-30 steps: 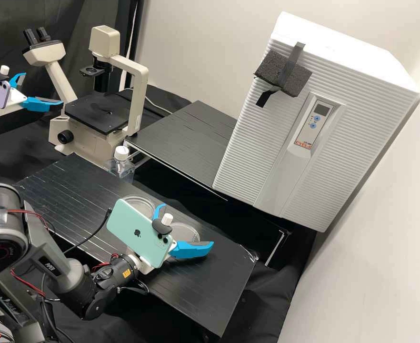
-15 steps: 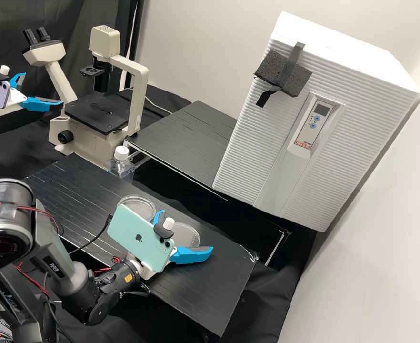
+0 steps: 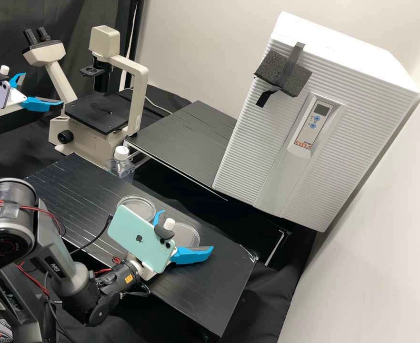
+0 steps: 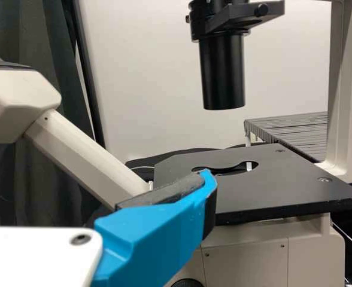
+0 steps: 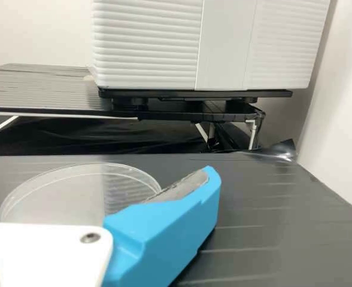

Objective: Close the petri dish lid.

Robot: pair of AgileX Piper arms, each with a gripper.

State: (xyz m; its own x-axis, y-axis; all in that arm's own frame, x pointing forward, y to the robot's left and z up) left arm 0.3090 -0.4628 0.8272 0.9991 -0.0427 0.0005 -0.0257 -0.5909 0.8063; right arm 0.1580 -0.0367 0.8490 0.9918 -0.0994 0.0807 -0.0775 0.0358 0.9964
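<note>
In the high view, one clear round dish piece (image 3: 136, 205) lies on the black bench, partly behind the green phone. A second clear round piece (image 3: 187, 232) lies beside it; I cannot tell which is lid or base. My right gripper (image 3: 187, 229) stands open at this second piece, its fingers spread to either side. My left gripper (image 3: 43, 88) is open with nothing in it, off at the upper left by the microscope. The right wrist view shows one finger of the right gripper (image 5: 164, 236) in front of a round clear piece (image 5: 59, 194). One finger of the left gripper (image 4: 158, 236) appears in the left wrist view.
A microscope (image 3: 95, 114) stands at the bench's far left. A white-capped bottle (image 3: 120, 164) is behind the bench edge. A raised black shelf (image 3: 186, 143) and a large white ribbed box (image 3: 315, 119) stand farther back. A black cable crosses the bench near the right arm.
The right arm's upper links have shifted rightward in the high view, and its gripper has dropped slightly, uncovering more of the dish piece behind the phone. The left gripper has stayed put.
</note>
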